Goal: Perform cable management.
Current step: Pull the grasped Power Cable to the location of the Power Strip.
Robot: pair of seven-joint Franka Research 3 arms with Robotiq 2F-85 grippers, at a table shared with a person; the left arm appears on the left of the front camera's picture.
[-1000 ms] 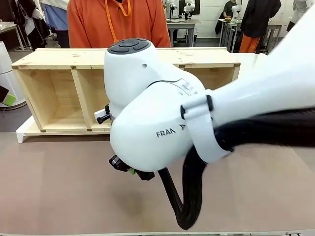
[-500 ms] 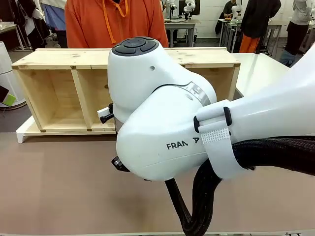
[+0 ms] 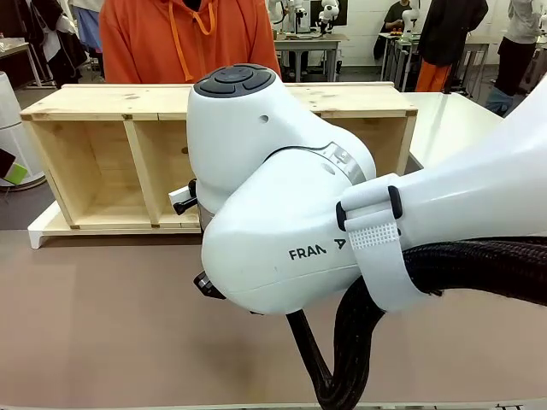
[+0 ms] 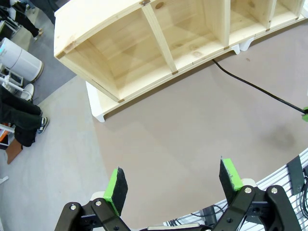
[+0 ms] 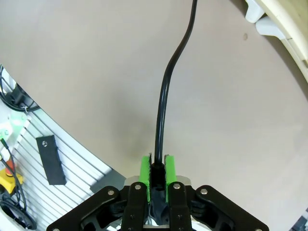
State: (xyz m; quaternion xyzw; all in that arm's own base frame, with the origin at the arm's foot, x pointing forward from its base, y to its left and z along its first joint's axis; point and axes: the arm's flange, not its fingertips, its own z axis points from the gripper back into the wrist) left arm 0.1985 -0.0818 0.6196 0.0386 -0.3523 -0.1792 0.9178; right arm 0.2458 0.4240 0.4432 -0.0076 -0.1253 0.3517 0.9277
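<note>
Table: a wide flat tabletop with a dull brown surface lies under everything; in my right wrist view a ribbed white panel borders its edge.

Right arm: my bulky white arm reaches in from my right across the middle, close to the front camera, and it hides much of the table.

Shelf: a long open shelf of pale wood with upright dividers lies along the far side of the table, its compartments facing me.

Person: someone in an orange hooded top stands just behind the shelf.

Hose: a thick black woven-sleeved hose runs along my right arm under a white strap and loops down toward the table's near edge.

Cable: the long thin black power cord is on the brown table. It rises from between my right pads and curves away toward the shelf. In my left wrist view it comes out from the foot of the shelf and lies straight across the table.

Right gripper: my right gripper is clenched on the cord, with the green pads pressing it from both sides.

Left gripper: my left gripper is spread wide and holds nothing. It hangs above bare table, well apart from the cord.
</note>
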